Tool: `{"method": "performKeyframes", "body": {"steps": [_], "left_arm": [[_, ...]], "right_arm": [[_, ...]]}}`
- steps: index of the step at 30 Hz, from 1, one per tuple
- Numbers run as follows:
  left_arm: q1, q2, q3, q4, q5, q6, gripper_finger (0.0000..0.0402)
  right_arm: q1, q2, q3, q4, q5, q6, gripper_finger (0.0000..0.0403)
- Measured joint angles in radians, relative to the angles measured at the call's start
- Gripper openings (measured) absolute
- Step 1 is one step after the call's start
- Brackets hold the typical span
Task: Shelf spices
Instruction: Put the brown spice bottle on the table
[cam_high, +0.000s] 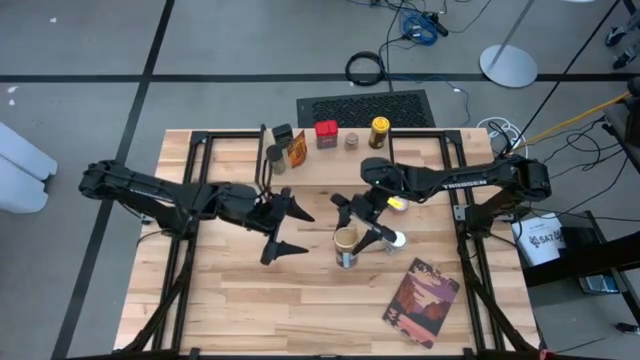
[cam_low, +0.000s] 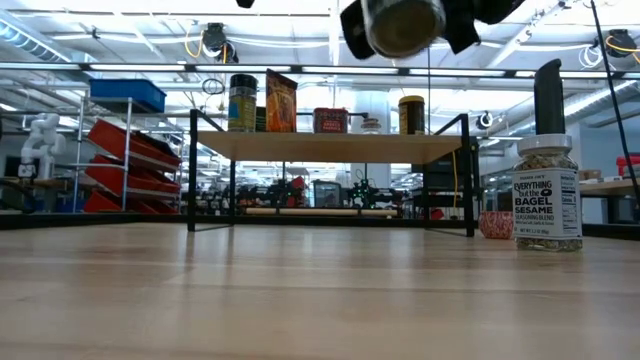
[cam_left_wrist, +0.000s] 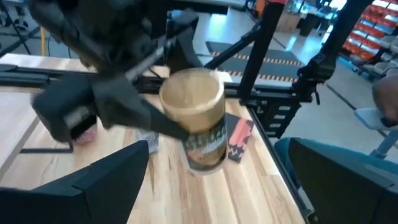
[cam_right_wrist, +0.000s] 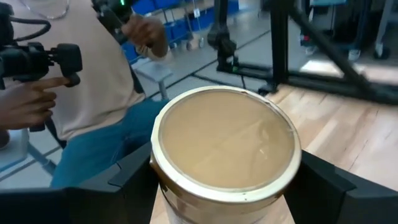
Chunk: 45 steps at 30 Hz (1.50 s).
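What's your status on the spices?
Right gripper shut on tan-lidded jar, lifted off table. Left gripper open, waiting beside it. Six spices on shelf; sesame jar remains on table. Path to shelf looks clear.

I'm in a robotics lab or workshop, not a home. My wood-plank table (cam_high: 300, 290) sits on a black metal frame on a grey concrete floor (cam_high: 200, 60) marked with dark lines. Loose cables (cam_high: 420, 25) and a round stand base (cam_high: 508, 66) lie behind it. Level across the table: racks with red bins (cam_low: 125, 150) and a blue bin (cam_low: 125, 93), overhead strip lights, ceiling pipes. A person (cam_right_wrist: 81, 93) sits beside the table holding a black device (cam_right_wrist: 37, 59).
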<state>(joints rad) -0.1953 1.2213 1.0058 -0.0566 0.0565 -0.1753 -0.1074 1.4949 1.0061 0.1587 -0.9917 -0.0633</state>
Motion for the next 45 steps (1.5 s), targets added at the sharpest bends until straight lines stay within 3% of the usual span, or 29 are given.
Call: {"method": "performKeyframes", "body": {"steps": [4, 10, 18, 33, 41, 45], "left_arm": [[-0.021, 0.000, 0.000, -0.059, -0.093, 0.001, 0.0396], [-0.039, -0.032, 0.000, -0.120, -0.224, 0.006, 0.0396], [-0.068, -0.093, 0.000, -0.131, -0.254, 0.005, 0.0396], [-0.109, -0.097, 0.000, -0.195, -0.297, 0.010, 0.0396], [-0.115, -0.096, 0.000, -0.197, -0.298, 0.024, 0.0396], [-0.115, -0.096, 0.000, -0.196, -0.298, 0.024, 0.0396]], "right_arm": [[-0.007, 0.001, 0.000, 0.061, 0.010, 0.027, 0.0269], [-0.014, 0.009, 0.000, 0.061, 0.157, 0.006, 0.0267], [0.046, 0.009, 0.000, 0.004, 0.231, 0.011, 0.0266], [0.167, 0.014, 0.000, -0.169, 0.541, 0.006, 0.0270], [0.234, 0.104, 0.000, -0.163, 0.664, 0.029, 0.0267], [0.264, 0.178, 0.000, -0.131, 0.677, 0.058, 0.0270]]}}
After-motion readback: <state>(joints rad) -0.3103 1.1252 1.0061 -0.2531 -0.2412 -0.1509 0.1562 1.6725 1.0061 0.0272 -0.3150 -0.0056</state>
